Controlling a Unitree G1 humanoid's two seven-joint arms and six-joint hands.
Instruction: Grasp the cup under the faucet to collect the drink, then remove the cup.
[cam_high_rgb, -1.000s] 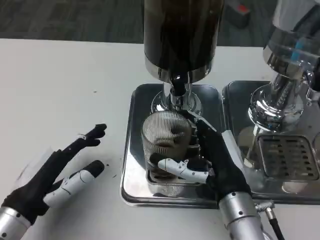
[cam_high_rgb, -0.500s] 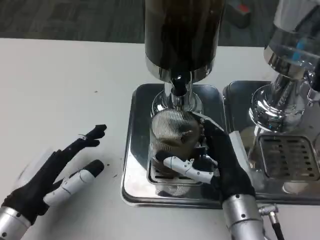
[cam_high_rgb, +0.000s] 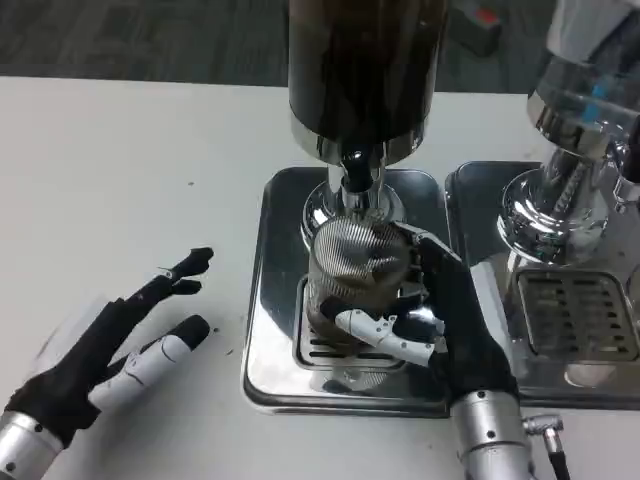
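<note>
A ribbed clear cup (cam_high_rgb: 358, 268) stands on the steel drip tray (cam_high_rgb: 270, 300), tilted a little, just in front of and below the black-tipped faucet (cam_high_rgb: 354, 172) of the dark drink dispenser (cam_high_rgb: 366, 70). My right hand (cam_high_rgb: 440, 320) grips the cup from its right side, with the thumb across its front. My left hand (cam_high_rgb: 120, 350) is held above the white table at the lower left, fingers apart and holding nothing.
A second dispenser (cam_high_rgb: 575, 130) with its own steel tray and grate (cam_high_rgb: 575, 315) stands close on the right. The slotted grate (cam_high_rgb: 330, 350) lies under the cup. Bare white table spreads left of the tray.
The right hand has shifted the cup to the right and back toward the faucet, and the cup now leans. The left hand has stayed where it was.
</note>
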